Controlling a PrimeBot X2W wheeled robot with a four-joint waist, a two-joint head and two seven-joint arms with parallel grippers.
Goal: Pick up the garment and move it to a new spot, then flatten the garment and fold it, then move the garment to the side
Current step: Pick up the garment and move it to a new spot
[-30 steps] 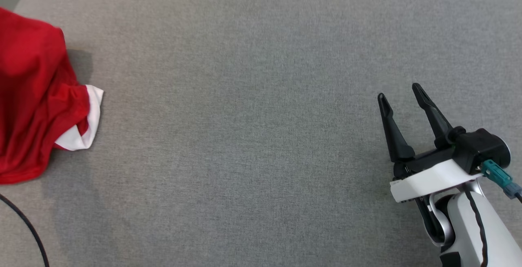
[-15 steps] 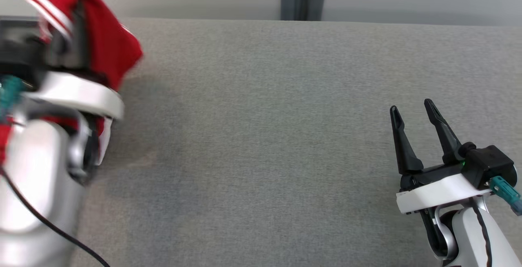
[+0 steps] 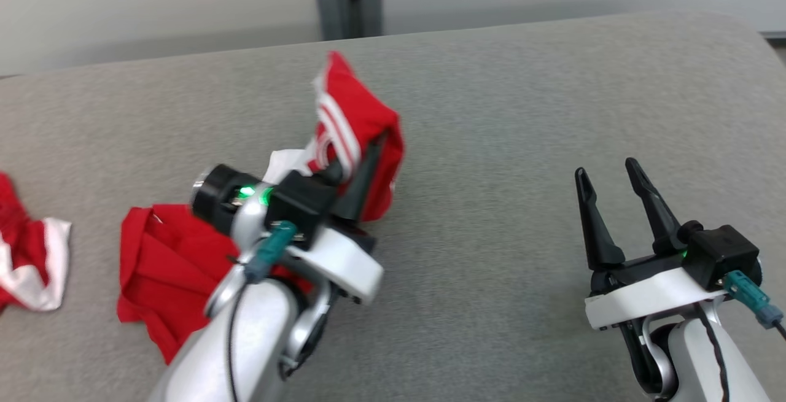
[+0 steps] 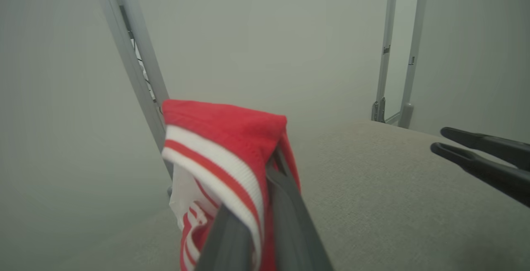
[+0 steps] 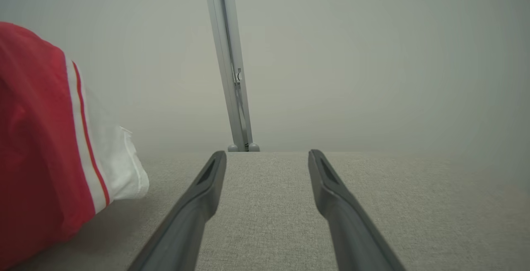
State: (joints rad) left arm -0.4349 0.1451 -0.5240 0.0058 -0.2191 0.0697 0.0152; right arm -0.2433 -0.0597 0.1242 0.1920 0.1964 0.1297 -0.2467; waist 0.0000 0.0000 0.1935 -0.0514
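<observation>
Now: garment lifted, in transit

Left gripper (image 3: 360, 169): clamped shut on the striped hem of the garment (image 3: 359, 116), cloth trailing below and behind it. A second ago that cloth lay heaped on the grey cushion (image 3: 503, 138). Right gripper (image 3: 606, 169): spread, empty, well apart to its right. Pick-up looks done; set-down, flattening and folding remain.

The garment (image 3: 362, 119) drapes over the left gripper (image 3: 356, 156) above the surface (image 3: 491, 113), the right gripper (image 3: 606, 169) well apart on its right.

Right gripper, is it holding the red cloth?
No, the right gripper stands open and empty, while the left gripper pinches the red garment.
</observation>
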